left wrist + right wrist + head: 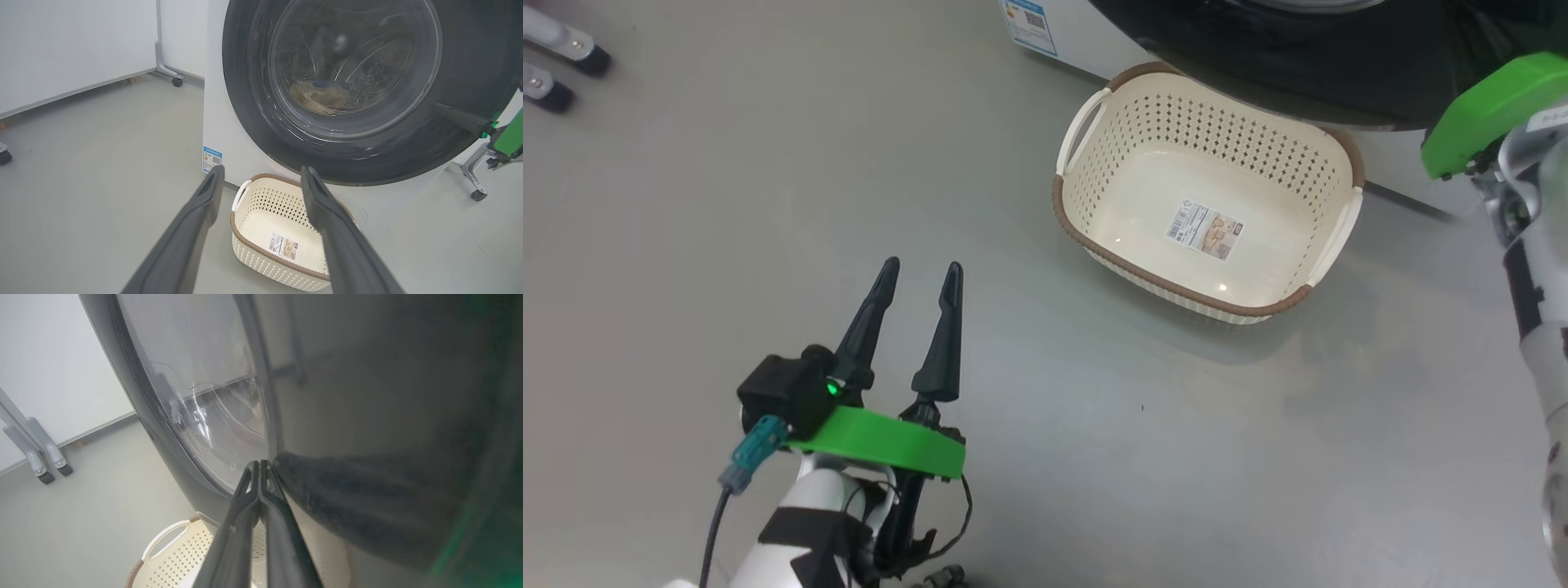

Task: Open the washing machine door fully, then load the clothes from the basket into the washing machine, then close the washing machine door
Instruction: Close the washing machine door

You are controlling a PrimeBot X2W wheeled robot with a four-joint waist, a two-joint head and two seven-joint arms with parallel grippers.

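The washing machine door (253,102) stands across the white washing machine (216,102); whether it is latched is unclear. Through its glass, pale yellow and blue clothes (320,94) lie in the drum. The cream basket (1176,122) sits on the floor below the door with only a label inside. My right gripper (259,463) is shut on nothing, its tips pressed against the door's black rim (367,396). In the left wrist view its dark finger (457,116) touches the rim's right side. My left gripper (921,269) hangs open over bare floor, left of the basket (265,200).
A white panel on castor feet (165,69) stands left of the machine, and its wheels (564,65) show at the far left. Another castor leg (474,179) stands right of the machine. A blue label (1029,23) marks the washer's lower front. Grey floor surrounds the basket.
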